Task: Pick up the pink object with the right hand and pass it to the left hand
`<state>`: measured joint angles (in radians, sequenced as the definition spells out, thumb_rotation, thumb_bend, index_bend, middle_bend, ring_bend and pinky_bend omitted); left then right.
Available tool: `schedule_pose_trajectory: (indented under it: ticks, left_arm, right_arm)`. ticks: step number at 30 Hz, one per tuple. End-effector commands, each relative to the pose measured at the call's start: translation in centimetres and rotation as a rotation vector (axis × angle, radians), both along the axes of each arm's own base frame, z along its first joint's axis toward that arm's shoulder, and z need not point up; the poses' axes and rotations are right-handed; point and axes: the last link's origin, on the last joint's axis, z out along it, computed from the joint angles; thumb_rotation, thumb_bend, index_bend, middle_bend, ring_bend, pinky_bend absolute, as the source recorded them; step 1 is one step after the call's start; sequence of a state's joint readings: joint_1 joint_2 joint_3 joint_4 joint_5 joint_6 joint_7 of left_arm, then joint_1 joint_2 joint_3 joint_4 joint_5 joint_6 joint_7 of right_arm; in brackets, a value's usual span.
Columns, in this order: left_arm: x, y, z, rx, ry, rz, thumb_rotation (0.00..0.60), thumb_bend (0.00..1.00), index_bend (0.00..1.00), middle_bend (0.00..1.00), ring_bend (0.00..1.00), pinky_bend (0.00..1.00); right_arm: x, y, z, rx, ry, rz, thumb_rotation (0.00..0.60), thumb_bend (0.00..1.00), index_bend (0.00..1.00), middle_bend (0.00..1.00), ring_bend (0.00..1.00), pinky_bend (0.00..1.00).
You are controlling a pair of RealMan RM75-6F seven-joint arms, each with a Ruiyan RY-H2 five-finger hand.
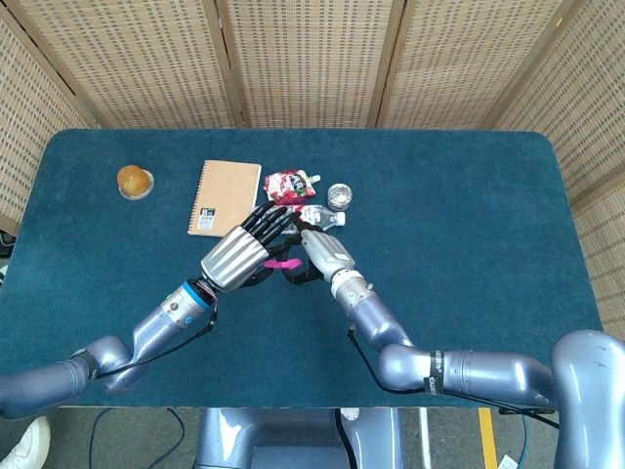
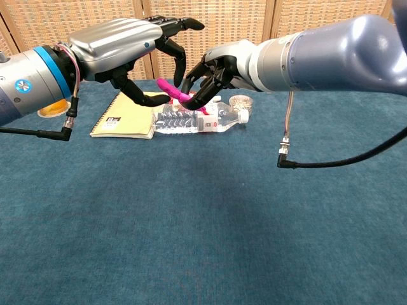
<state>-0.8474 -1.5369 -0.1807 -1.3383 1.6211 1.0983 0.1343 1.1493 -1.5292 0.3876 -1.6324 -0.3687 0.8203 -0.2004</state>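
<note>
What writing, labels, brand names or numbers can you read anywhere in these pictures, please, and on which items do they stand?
No text can be read.
Notebook: a small dark label at its lower corner, print too small to read.
Water bottle: red and white label, blurred.
Red pouch: printed pattern, illegible.

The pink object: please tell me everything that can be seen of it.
The pink object is a slim, bright magenta strip, slightly bent, plastic or rubber by its look. It is in the air above the table, tilted, its free end pointing toward the left hand. The right hand grips its other end in curled fingers. The left hand's spread fingers arch around the free end; whether they touch it cannot be told. A lying bottle is below.
</note>
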Motion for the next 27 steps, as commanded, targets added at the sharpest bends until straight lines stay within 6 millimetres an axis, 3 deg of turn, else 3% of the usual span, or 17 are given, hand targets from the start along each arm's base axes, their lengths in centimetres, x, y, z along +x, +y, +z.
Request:
schedule_pose_trajectory:
  ticks: [1, 27]
  left_arm:
    - [0.06, 0.00, -0.08, 0.000, 0.004, -0.002, 0.600, 0.35, 0.53, 0.00, 0.00, 0.00]
    - [0.71, 0.04, -0.93, -0.006, -0.001, 0.009, 0.600, 0.36, 0.60, 0.00, 0.00, 0.00]
  right_arm:
    - [-0.12, -0.02, -0.04, 0.001, 0.001, -0.001, 0.600, 0.61, 0.68, 0.11, 0.00, 0.00]
    - [-0.50, 0.08, -0.14, 0.013, -0.008, -0.005, 0.600, 0.61, 0.69, 0.11, 0.00, 0.00]
